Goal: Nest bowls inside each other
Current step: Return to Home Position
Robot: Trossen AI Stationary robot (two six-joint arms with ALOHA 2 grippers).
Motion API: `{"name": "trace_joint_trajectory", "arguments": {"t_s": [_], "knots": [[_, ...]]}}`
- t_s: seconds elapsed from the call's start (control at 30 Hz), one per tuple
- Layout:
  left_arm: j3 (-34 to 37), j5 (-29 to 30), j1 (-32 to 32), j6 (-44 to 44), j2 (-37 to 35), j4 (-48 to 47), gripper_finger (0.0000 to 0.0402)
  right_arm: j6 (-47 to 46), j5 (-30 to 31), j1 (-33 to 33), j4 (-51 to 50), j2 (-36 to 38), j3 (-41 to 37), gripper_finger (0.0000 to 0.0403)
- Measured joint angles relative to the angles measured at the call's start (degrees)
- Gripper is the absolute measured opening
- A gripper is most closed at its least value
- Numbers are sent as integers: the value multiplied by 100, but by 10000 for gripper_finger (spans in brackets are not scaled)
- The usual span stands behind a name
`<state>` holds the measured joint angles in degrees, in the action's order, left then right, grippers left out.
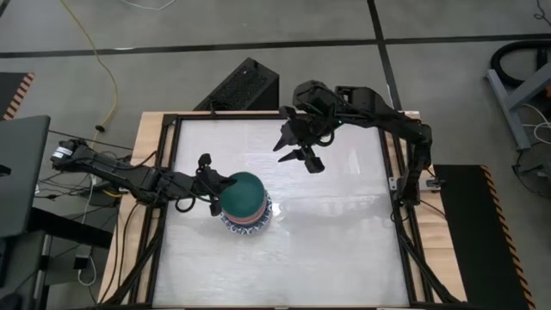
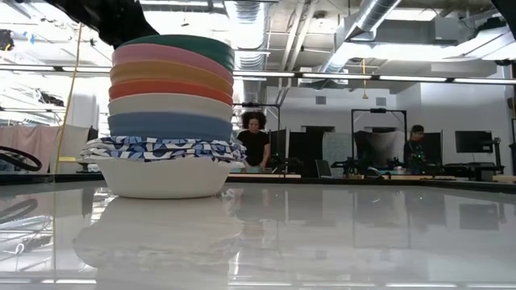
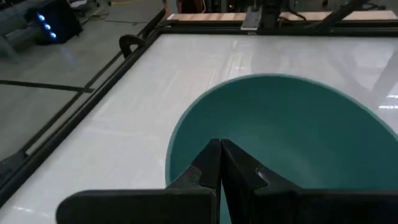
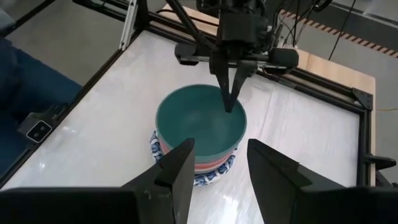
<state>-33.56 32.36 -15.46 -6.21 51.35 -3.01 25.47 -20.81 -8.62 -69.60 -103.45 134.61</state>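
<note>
All the bowls stand nested in one stack [image 1: 245, 207] left of the table's middle, and its lowest white bowl [image 2: 161, 179] rests on the table. Above the blue-patterned rims [image 2: 161, 149] come blue, cream, red, orange and pink bowls. The teal bowl [image 4: 199, 121] is on top. My left gripper [image 4: 230, 106] is shut and reaches in from the table's left, its tips over the teal bowl's inside [image 3: 280, 124]. My right gripper [image 1: 297, 155] hangs open high above the far middle of the table, away from the stack. My left gripper's shut fingertips [image 3: 221, 149] point slanting down from the table's left into the teal bowl, just past its left rim [image 3: 180, 134]. Whether they touch the bowl's inner wall, I cannot tell.
A black frame [image 1: 168, 164] runs round the white table top. A dark box [image 1: 245, 86] stands beyond the far edge. There is bare table right of and nearer than the stack [image 1: 344, 241]. In the low view, people stand in the room behind [image 2: 254, 141].
</note>
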Motion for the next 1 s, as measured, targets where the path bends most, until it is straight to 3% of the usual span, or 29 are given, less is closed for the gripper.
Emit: {"name": "trace_joint_trajectory", "arguments": {"t_s": [0.3,0.47,0.8,1.0], "knots": [[-96,2,-67,-255,0,107,0,217,-158,0,91,-158,-334,167],[-316,36,-359,-61,-5,185,0,727,-1739,-80,529,-195,-1260,160],[-321,456,-841,6,-4,297,0,667,-1700,-401,3070,-171,-3291,115],[-321,750,-1055,-5,-4,295,0,169,-2145,-643,4825,-163,-4083,99]]}}
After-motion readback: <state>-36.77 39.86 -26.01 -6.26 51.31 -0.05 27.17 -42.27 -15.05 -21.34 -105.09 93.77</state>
